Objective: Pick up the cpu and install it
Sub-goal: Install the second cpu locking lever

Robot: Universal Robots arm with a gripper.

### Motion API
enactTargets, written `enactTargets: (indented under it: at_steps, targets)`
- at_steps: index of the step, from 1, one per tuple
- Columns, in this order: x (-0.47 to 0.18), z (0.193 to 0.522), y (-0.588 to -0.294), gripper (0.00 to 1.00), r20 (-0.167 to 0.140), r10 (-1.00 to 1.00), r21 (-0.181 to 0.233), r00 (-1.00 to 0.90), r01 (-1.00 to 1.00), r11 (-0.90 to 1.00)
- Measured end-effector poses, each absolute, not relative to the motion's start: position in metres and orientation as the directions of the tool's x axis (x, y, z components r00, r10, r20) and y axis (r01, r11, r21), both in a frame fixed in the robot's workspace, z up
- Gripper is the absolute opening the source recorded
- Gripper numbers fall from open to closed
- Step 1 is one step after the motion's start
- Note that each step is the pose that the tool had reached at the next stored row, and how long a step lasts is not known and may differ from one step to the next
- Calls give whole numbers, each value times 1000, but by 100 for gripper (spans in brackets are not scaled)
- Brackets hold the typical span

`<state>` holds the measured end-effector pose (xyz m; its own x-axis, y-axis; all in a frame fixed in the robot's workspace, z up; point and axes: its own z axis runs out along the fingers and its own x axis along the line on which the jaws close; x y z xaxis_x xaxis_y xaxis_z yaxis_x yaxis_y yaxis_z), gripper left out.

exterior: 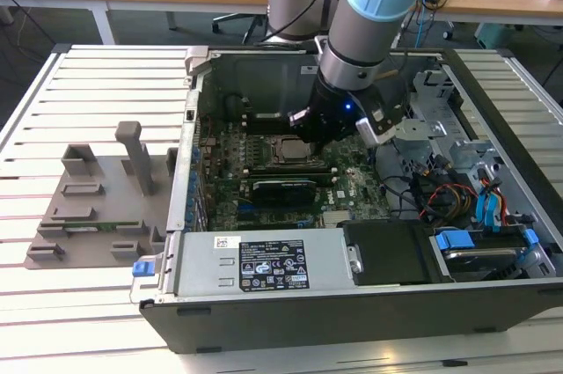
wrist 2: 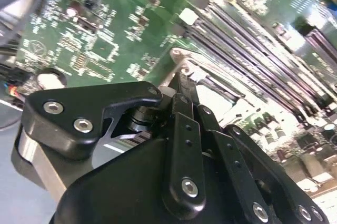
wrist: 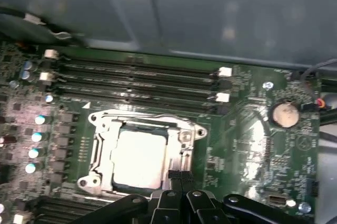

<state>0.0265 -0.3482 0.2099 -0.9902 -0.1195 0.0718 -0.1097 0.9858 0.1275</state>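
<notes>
The cpu [wrist: 139, 158] lies flat inside the metal-framed socket [wrist: 100, 153] on the green motherboard [wrist: 247, 145], its silvery top catching the light. In the exterior view the cpu [exterior: 284, 150] sits in the middle of the open computer case [exterior: 352, 308]. My gripper [wrist: 178, 175] is low over the board, its black fingertips pressed together right at the socket frame's edge beside the chip, with nothing between them. In the second wrist view the gripper [wrist 2: 180, 84] ends against the socket frame [wrist 2: 184, 58]. From outside, the gripper [exterior: 317, 138] hangs just to the exterior view's right of the socket.
Memory slots [wrist: 137, 76] run along one side of the socket and a long black card [exterior: 281, 187] along the other. A power supply [exterior: 264, 264] fills the case front. Cables and drive bays [exterior: 475, 207] crowd the exterior view's right. A grey fixture plate [exterior: 97, 207] lies outside the case.
</notes>
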Motion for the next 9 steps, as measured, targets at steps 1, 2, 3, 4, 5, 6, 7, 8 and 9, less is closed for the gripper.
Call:
enactTargets:
  at_steps: [1,2,3,4,5,6,7,8,9]
  targets:
    - [28,210,-347,11,73,-119,125,-990,-110,986]
    - [31,210,-346,11,76,-119,122,-990,-109,986]
    - [33,210,-345,11,77,-119,120,-990,-109,987]
    - [37,210,-343,11,80,-119,116,-990,-109,987]
    - [40,210,-341,11,83,-118,112,-989,-109,988]
    - [44,210,-339,11,86,-118,107,-989,-109,988]
    - [45,210,-338,11,88,-118,105,-989,-108,989]
    - [47,210,-336,11,90,-117,103,-989,-108,989]
    - [49,210,-335,11,91,-117,100,-989,-108,989]
